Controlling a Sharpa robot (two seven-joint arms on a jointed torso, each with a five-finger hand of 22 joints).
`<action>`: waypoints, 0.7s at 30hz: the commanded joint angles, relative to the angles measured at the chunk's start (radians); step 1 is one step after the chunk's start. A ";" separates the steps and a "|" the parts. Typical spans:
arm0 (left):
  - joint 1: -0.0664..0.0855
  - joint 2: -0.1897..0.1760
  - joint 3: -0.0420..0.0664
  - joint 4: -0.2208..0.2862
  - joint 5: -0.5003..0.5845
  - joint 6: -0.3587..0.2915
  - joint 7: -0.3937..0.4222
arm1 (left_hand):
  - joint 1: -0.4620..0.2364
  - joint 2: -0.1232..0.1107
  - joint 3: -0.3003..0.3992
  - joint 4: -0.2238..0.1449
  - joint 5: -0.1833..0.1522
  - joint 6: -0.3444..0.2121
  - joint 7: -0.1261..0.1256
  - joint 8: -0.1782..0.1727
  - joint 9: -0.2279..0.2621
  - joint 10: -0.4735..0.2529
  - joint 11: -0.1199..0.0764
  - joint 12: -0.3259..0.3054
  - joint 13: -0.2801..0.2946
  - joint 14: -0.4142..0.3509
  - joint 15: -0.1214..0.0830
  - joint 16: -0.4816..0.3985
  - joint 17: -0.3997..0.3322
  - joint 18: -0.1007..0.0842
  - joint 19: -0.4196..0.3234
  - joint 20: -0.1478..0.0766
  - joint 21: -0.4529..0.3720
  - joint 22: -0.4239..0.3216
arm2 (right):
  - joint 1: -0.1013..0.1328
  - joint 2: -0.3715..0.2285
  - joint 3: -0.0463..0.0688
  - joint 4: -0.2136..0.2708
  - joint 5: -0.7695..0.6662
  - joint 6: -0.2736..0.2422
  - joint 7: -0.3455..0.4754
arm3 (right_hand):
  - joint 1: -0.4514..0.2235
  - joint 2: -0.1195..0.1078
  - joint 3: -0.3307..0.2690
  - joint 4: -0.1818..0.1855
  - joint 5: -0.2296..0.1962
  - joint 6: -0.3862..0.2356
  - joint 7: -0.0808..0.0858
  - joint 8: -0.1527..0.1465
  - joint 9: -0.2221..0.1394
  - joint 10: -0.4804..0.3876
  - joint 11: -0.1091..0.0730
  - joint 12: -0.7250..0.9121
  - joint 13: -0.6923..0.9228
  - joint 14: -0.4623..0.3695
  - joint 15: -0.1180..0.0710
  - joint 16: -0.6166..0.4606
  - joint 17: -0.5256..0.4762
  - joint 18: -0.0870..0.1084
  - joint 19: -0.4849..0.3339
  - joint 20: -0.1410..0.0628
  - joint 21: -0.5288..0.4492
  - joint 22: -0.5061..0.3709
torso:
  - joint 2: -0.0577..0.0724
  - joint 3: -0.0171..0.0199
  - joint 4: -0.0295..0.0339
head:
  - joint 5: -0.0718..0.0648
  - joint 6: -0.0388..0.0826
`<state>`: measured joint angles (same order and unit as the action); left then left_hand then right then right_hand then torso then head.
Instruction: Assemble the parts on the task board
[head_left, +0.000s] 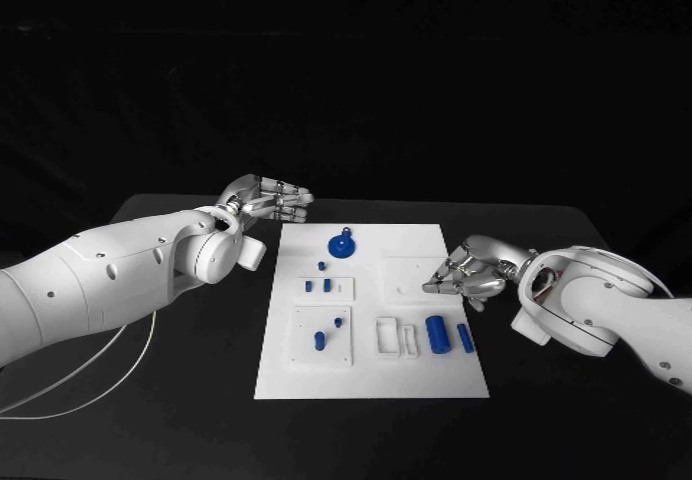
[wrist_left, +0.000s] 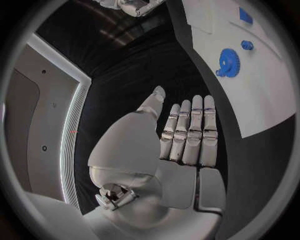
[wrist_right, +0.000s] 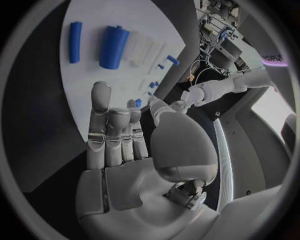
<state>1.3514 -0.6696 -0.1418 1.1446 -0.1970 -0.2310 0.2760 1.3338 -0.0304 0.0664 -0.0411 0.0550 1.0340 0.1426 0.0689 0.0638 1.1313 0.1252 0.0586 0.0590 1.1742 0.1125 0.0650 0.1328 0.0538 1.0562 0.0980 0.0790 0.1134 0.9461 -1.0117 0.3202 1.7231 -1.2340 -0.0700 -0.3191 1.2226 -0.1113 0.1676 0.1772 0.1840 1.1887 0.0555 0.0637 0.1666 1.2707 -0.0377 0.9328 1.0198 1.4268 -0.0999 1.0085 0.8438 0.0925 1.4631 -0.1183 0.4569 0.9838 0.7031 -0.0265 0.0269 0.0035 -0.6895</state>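
Head view shows both hands empty with the right hand's fingers curled, left hand (head_left: 268, 203) off the task board (head_left: 372, 385) far-left corner, right hand (head_left: 469, 273) over its right edge, apparently staged nearest the loose blue cylinder (head_left: 437, 334).

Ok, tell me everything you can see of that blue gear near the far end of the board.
The blue gear is a round toothed wheel, plastic by the look, with a small loop or tab on its far side. It lies flat on the white board, near the far edge, and neither hand touches it. The left wrist view shows it too, beside a small blue piece.
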 joint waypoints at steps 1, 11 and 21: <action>-0.004 -0.003 0.001 0.010 -0.006 0.019 0.023 | -0.039 -0.023 -0.046 0.023 -0.008 -0.009 0.000 -0.002 0.000 0.007 -0.001 0.002 0.000 0.011 -0.003 -0.001 -0.006 -0.011 0.007 -0.006 0.004 -0.002 | 0.001 -0.013 0.002 0.006 0.125 0.190 -0.153 | -0.008 0.004 0.016 0.002 -0.016 -0.011 -0.001 0.000 0.013 0.005 0.002 -0.003 0.020 0.000 0.003 0.002 0.022 -0.005 0.035 -0.001 -0.007 0.000 | 0.002 -0.0007 0.0016 | -0.022 0.002; -0.020 -0.026 0.001 0.043 -0.007 0.049 0.049 | -0.048 -0.034 -0.112 0.060 -0.007 -0.019 0.001 -0.002 0.000 0.008 -0.001 0.002 0.000 0.035 -0.008 0.000 -0.020 -0.019 0.013 -0.012 0.001 -0.006 | 0.002 -0.042 0.004 0.020 0.109 0.209 -0.336 | -0.061 -0.005 -0.003 0.038 -0.042 -0.008 -0.005 0.000 0.049 0.090 -0.001 0.157 0.200 0.014 0.000 0.045 0.112 -0.005 0.044 -0.004 0.050 0.037 | 0.002 0.0037 -0.0014 | -0.040 -0.004; -0.032 -0.047 0.001 0.068 -0.008 0.054 0.056 | -0.050 -0.046 -0.104 0.089 -0.007 -0.022 0.002 -0.001 0.000 0.005 0.000 0.002 0.000 0.044 -0.010 -0.002 -0.026 -0.024 0.016 -0.016 0.000 -0.011 | 0.001 -0.044 0.004 0.042 0.105 0.220 -0.414 | -0.075 0.010 -0.101 0.043 -0.014 -0.018 -0.005 0.000 0.067 0.109 0.000 0.171 0.255 0.016 0.001 0.049 0.138 -0.003 0.043 -0.003 0.079 0.061 | 0.001 0.0021 -0.0011 | -0.046 -0.013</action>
<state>1.3211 -0.7166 -0.1418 1.2082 -0.2005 -0.1967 0.3086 1.2849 -0.0700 -0.0383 0.0422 0.0494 1.0197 0.1425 0.0689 0.0638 1.1348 0.1218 0.0587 0.0590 1.2132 0.0985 0.0650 0.1087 0.0383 1.0687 0.0855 0.0790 0.1041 0.9476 -1.0569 0.3243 1.7614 -1.1313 0.1182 -0.6588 1.1473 -0.1101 0.0712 0.2207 0.1666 1.1783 0.0514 0.0637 0.2331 1.3729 -0.0398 1.1063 1.2733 1.4347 -0.0999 1.0533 0.9812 0.0925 1.4631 -0.1180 0.5328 1.0442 0.7044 -0.0228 0.0252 -0.0418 -0.7000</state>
